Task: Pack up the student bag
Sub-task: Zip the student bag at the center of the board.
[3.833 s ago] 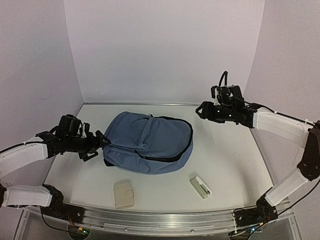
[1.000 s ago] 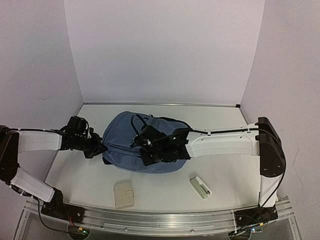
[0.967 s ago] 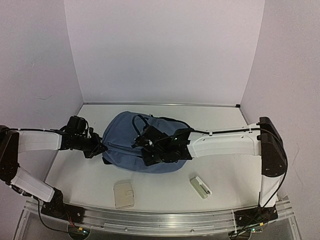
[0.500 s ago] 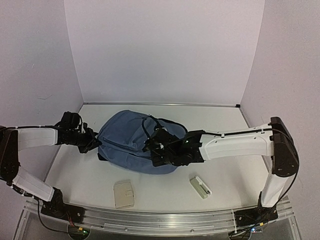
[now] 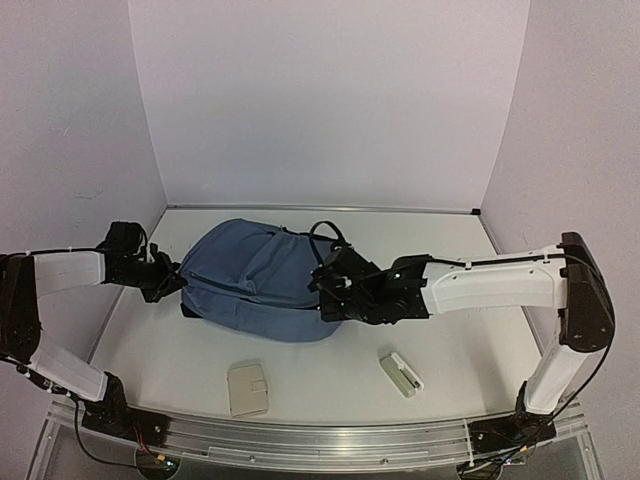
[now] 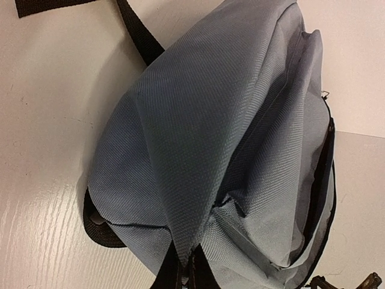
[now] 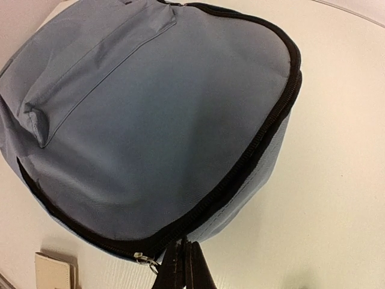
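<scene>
Student bag (image 5: 250, 280) lies flat on the white bench (image 5: 480, 290), left of centre toward 9 o'clock. The left tool (image 5: 172, 283) is clamped tight on a fold of blue fabric at the bag's 9 o'clock end, and the right tool (image 5: 335, 297) is pinched closed on the rim beside the black zipper (image 7: 240, 174) at its 3 o'clock end. A beige wallet (image 5: 247, 388) and a small white case (image 5: 401, 373) rest toward 6 o'clock, apart from the bag.

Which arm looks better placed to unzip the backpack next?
Probably right: the right gripper is shut on the student bag at its black zipper, beside the metal pull. The left gripper pinches plain fabric.
</scene>
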You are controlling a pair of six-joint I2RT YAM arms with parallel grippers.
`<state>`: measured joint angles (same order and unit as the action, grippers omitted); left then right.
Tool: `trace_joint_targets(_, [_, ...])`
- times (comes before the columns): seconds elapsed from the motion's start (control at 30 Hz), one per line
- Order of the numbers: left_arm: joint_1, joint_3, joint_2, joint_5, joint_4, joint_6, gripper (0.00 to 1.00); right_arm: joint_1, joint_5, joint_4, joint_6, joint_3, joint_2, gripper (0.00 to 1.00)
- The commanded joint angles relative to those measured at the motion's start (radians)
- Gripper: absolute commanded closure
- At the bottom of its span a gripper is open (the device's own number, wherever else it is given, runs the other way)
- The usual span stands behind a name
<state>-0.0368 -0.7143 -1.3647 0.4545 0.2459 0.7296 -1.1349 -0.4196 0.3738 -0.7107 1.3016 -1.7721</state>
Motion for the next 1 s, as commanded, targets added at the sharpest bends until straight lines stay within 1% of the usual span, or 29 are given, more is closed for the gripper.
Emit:
trace_joint_targets(0.0, [0.034, -0.046, 0.004, -0.103, -0.018, -0.029, 1.00, 0.049, -0.037, 0.005, -0.002, -0.034, 0.085, 1.00])
trace_joint_targets(0.07, [0.034, -0.044, 0.015, -0.095, -0.016, -0.043, 1.00, 0.065, -0.001, -0.032, 0.008, -0.043, 0.098, 1.00])
trace_joint_targets(0.1, [0.034, -0.045, 0.027, -0.083, -0.017, -0.054, 0.98, 0.066, 0.021, -0.051, 0.019, -0.046, 0.103, 1.00])
trace_joint_targets(0.13, [0.034, -0.048, 0.043, -0.072, -0.017, -0.066, 0.94, 0.067, 0.047, -0.080, 0.032, -0.048, 0.112, 1.00])
trace_joint_targets(0.23, [0.034, -0.049, 0.104, -0.027, -0.015, -0.095, 0.62, 0.069, 0.142, -0.147, 0.082, -0.049, 0.124, 1.00])
trace_joint_targets(0.3, [0.026, -0.051, 0.168, -0.018, -0.005, -0.116, 0.43, 0.069, 0.187, -0.180, 0.100, -0.046, 0.123, 1.00])
trace_joint_targets(0.33, [0.016, -0.054, 0.194, -0.021, 0.003, -0.132, 0.36, 0.068, 0.197, -0.187, 0.102, -0.045, 0.121, 1.00])
trace_joint_targets(0.37, [-0.002, -0.055, 0.229, -0.028, 0.011, -0.144, 0.33, 0.069, 0.209, -0.196, 0.104, -0.044, 0.118, 1.00])
trace_joint_targets(0.43, [-0.047, -0.054, 0.279, -0.032, 0.011, -0.175, 0.29, 0.074, 0.226, -0.209, 0.098, -0.047, 0.115, 1.00])
trace_joint_targets(0.5, [-0.109, -0.051, 0.319, -0.032, -0.003, -0.212, 0.28, 0.082, 0.246, -0.229, 0.087, -0.057, 0.114, 1.00])
trace_joint_targets(0.57, [-0.198, -0.040, 0.339, -0.018, -0.046, -0.256, 0.27, 0.095, 0.278, -0.259, 0.071, -0.076, 0.118, 1.00])
trace_joint_targets(0.63, [-0.263, -0.018, 0.336, 0.026, -0.104, -0.298, 0.28, 0.110, 0.313, -0.292, 0.054, -0.099, 0.126, 1.00])
trace_joint_targets(0.67, [-0.296, -0.008, 0.328, 0.058, -0.135, -0.312, 0.27, 0.118, 0.331, -0.307, 0.046, -0.111, 0.131, 1.00])
trace_joint_targets(0.77, [-0.378, 0.005, 0.275, 0.078, -0.225, -0.342, 0.26, 0.138, 0.375, -0.346, 0.028, -0.147, 0.146, 1.00])
trace_joint_targets(0.9, [-0.523, -0.015, 0.170, 0.076, -0.357, -0.392, 0.26, 0.163, 0.409, -0.365, 0.015, -0.178, 0.156, 1.00])
trace_joint_targets(0.97, [-0.589, -0.043, 0.099, 0.061, -0.383, -0.419, 0.26, 0.170, 0.419, -0.366, 0.010, -0.191, 0.162, 1.00])
